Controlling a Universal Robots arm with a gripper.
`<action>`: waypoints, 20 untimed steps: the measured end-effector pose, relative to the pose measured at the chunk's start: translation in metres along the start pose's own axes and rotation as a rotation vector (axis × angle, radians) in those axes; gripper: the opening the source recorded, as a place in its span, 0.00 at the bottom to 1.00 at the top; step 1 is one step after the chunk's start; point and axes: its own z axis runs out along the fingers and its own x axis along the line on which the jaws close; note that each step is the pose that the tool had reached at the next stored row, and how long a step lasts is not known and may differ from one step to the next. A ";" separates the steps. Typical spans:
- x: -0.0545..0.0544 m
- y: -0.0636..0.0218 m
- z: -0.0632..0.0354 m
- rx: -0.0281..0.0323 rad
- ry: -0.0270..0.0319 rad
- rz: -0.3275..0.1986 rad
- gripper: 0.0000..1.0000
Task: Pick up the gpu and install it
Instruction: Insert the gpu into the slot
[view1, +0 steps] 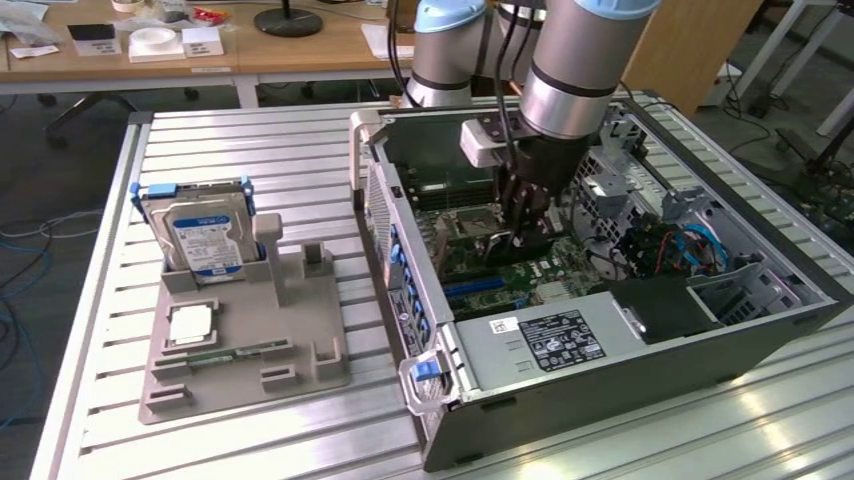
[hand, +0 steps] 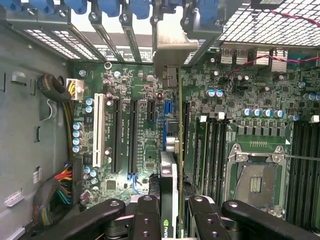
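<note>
One grey Universal Robots arm (view1: 574, 70) reaches down into one open dark-grey metal computer case (view1: 667, 370), which lies on its side on a slatted aluminium tabletop (view1: 254, 140). Its black gripper (view1: 514, 235) hangs just above the green motherboard (view1: 534, 270), near the middle of the case.

In the wrist view the gripper (hand: 170, 212) pinches the gpu (hand: 170, 175), a thin dark flat card seen edge-on. One finger is pressed against each face. The card stands upright over the motherboard (hand: 145, 85), and its one pale silvery metal bracket (hand: 172, 47) is up against the case's rear wall, among the blue slot latches. Whether its lower edge is seated in a slot cannot be told.

Beside the card run one long white expansion slot (hand: 97, 130) and two long black ones (hand: 125, 135). On the card's other side sits one square metal-framed processor socket (hand: 255, 177).

On the exterior view's left, well apart from the case, one flat grey plastic holder (view1: 254, 340) rests on the tabletop. One silver hard drive stands upright in it, with a blue-white label. One narrow green memory stick (view1: 240, 352) and one small square silvery chip (view1: 187, 322) lie flat on it.
</note>
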 end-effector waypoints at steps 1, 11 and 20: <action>0.000 0.0006 0.0010 0.0000 0.0000 0.000 0.27; 0.000 0.0036 0.0065 0.0003 0.0001 0.000 0.27; 0.000 0.0076 0.0079 0.0017 0.0000 0.000 0.27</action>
